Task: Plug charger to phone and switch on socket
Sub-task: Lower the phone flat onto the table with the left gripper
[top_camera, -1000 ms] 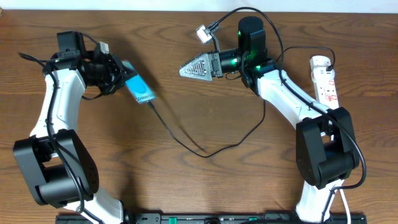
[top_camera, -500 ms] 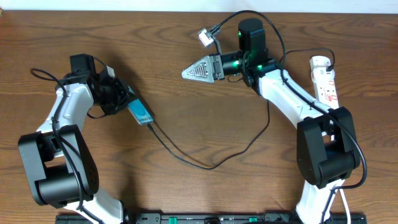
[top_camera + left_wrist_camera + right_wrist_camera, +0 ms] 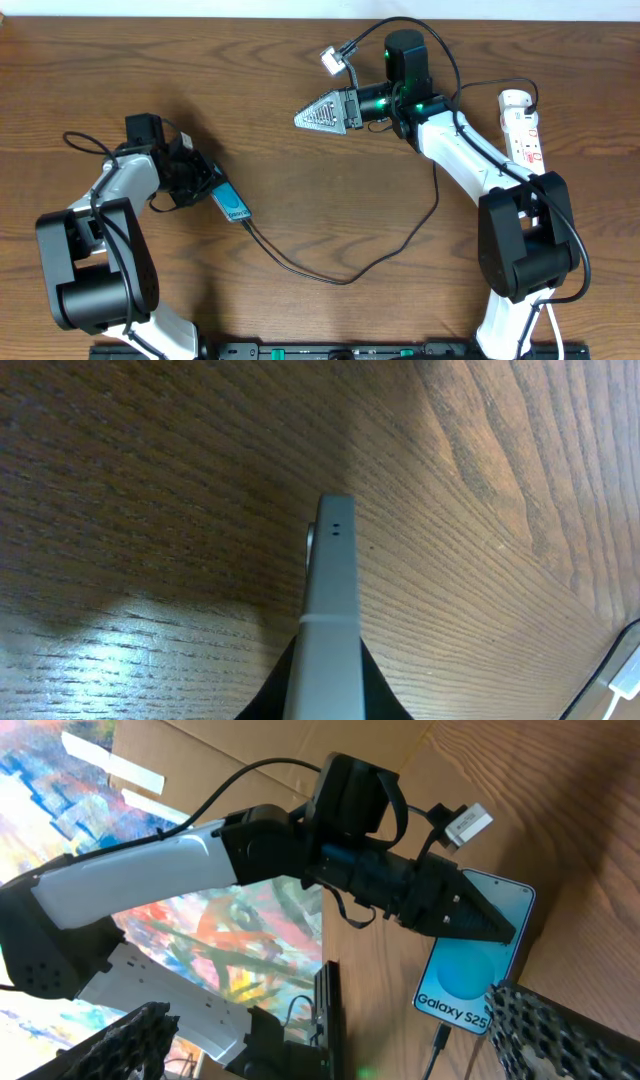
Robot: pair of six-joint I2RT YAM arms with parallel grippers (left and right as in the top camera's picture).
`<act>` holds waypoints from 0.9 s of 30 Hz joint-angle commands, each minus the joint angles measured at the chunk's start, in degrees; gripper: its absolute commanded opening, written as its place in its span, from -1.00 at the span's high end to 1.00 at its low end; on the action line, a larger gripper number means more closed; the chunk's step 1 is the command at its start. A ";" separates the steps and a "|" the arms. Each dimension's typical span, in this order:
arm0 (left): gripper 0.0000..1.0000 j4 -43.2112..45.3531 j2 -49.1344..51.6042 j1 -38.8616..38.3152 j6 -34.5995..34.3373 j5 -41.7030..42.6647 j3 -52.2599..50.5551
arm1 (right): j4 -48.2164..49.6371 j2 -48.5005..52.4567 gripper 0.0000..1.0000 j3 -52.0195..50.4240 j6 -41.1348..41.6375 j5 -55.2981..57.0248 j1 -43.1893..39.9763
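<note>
Phone (image 3: 232, 205) at left of table (image 3: 250, 60), pinched edge-on in my left claw (image 3: 210, 188). Charger (image 3: 330, 276) tip appears seated in its lower end. Right claw (image 3: 318, 115) spread wide, empty, well apart from socket (image 3: 524, 128). Plugging looks done; next, left claw must release phone.

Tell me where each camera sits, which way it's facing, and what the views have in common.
Overhead: above the table, looking straight down; both arms show, the left hand shut on the phone, the right hand open.
Left wrist: on the left arm, looking along the phone's edge toward the wood; its dark fingers show.
Right wrist: on the right arm, facing across at the left hand and phone; its mesh fingertips show.
Shared: all three show the phone.
</note>
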 commanded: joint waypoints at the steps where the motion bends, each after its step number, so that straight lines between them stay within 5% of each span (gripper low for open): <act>1: 0.85 0.31 -0.11 0.15 0.94 -0.28 -0.52 | -0.11 0.00 -0.98 0.72 -1.44 -0.81 -0.28; 27: 0.84 -1.27 -0.11 0.15 0.87 -0.28 -2.29 | -0.50 0.00 -0.99 0.72 -2.10 -0.81 0.15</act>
